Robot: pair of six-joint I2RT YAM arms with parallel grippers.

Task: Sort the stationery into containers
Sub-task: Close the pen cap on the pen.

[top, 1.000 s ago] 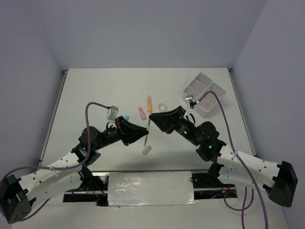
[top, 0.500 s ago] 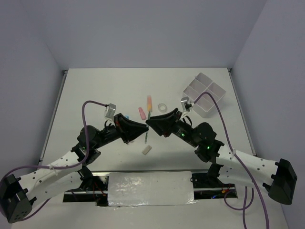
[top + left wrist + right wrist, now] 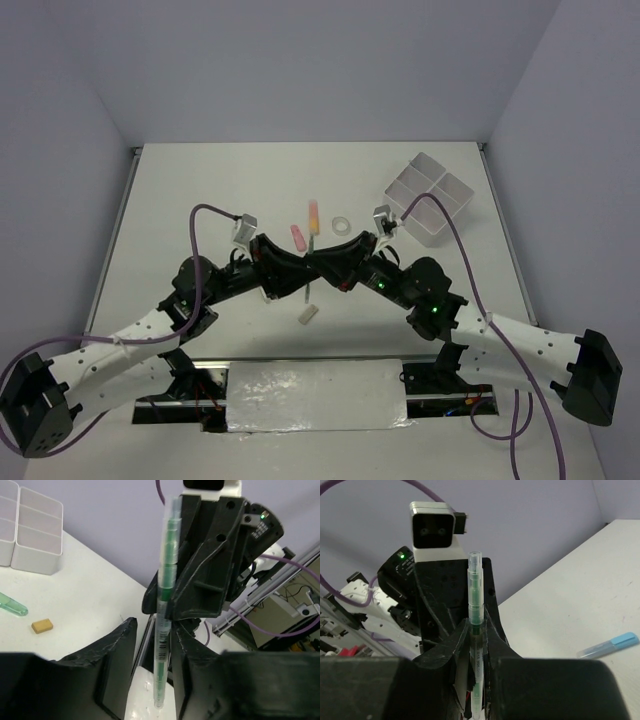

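Over the middle of the bench (image 3: 200, 190), a clear green-inked pen (image 3: 476, 630) stands between two arms; the right fingers (image 3: 495, 647) clench its barrel; the left fingers (image 3: 117, 655) stand parted, loosely flanking it; the white tray (image 3: 440, 228) sits well apart, far right.

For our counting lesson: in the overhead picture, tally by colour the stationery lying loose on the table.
Pink piece: 1
Orange piece: 1
Clear tape ring: 1
Pale piece: 1
Clear, blue-capped pen: 1
Total: 5
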